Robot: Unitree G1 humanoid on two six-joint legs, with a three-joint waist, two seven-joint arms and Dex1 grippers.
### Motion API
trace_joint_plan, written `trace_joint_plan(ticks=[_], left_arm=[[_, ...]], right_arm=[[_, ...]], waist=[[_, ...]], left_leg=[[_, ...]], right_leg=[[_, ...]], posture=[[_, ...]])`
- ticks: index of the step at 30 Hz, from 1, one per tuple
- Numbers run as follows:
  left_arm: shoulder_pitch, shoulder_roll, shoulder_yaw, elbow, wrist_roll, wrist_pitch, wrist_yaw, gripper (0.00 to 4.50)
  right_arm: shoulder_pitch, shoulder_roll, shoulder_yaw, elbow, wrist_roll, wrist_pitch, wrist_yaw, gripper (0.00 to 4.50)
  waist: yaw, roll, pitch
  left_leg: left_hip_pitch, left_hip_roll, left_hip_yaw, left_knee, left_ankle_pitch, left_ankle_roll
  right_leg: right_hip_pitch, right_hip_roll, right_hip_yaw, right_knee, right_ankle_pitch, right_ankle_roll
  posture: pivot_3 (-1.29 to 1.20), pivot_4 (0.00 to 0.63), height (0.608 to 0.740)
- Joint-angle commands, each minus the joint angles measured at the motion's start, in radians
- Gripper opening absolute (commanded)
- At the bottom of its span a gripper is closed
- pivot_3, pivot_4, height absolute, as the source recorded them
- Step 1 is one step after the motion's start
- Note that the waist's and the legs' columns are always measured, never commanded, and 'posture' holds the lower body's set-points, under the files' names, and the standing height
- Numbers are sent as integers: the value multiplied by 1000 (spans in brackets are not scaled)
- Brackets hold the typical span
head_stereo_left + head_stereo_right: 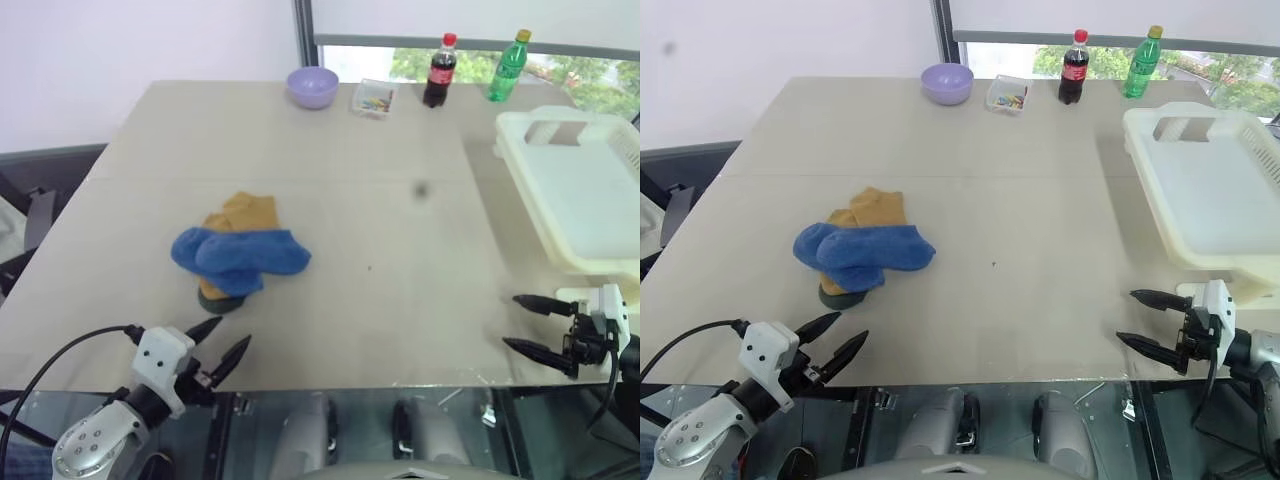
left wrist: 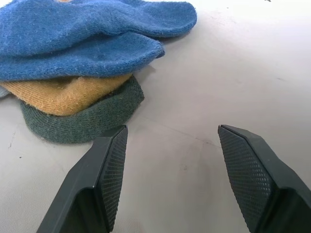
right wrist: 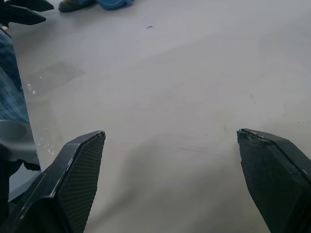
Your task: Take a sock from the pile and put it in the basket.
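left eye view: the pile (image 1: pixel 238 252) of socks lies on the table (image 1: pixel 400 250), with the basket (image 1: pixel 585 190) well to its right at the table's edge. the left gripper (image 1: pixel 218 347) hangs just short of the pile, fingers spread and empty; the right gripper (image 1: pixel 528 323) waits below the basket, also spread and empty.

left wrist view: 2 blue socks (image 2: pixel 87 39) top the pile, over a yellow sock (image 2: pixel 58 92) and a dark green cuff (image 2: pixel 82 119).

judgement: the reach is under way; next, ease forward and close on 1 sock only.
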Motion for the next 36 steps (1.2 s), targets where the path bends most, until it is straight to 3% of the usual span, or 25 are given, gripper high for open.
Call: trace_joint_plan(ticks=[1,14,18,26,32,36], left_arm=[[4,-1,16,-12,-13,-26,-6,3184],[-47,0,-26,-43,-7,3,5,3184],[-89,-1,-76,-101,-14,114,58,3184],[-293,-61,-275,-181,78,278,219,3184],[-506,-126,-344,-109,162,452,379,3184],[-545,-129,-381,-82,210,509,409,3184]], right_arm=[[-6,-14,-22,2,3,-19,16,4441],[10,0,-23,-13,10,-31,26,4441],[23,4,-23,-52,34,-16,34,4441],[42,11,-18,-201,100,42,27,4441],[43,12,-18,-291,131,83,5,4441],[45,15,-26,-319,137,87,-9,4441]], waist=[[0,0,0],[1,0,0],[0,0,0],[2,0,0],[3,0,0],[0,-1,0]], left_leg=[[0,0,0,0,0,0],[0,0,0,0,0,0],[0,0,0,0,0,0],[0,-1,0,0,1,1],[1,-1,0,0,3,5],[1,-1,0,0,3,5]], right_leg=[[0,0,0,0,0,0],[0,0,0,0,0,0],[0,1,0,0,0,0],[1,3,0,1,0,0],[3,8,1,1,2,-3],[3,8,1,2,2,-3]], posture=[[0,150,733],[0,150,733],[0,150,733],[0,150,733],[0,150,733],[0,150,733]])
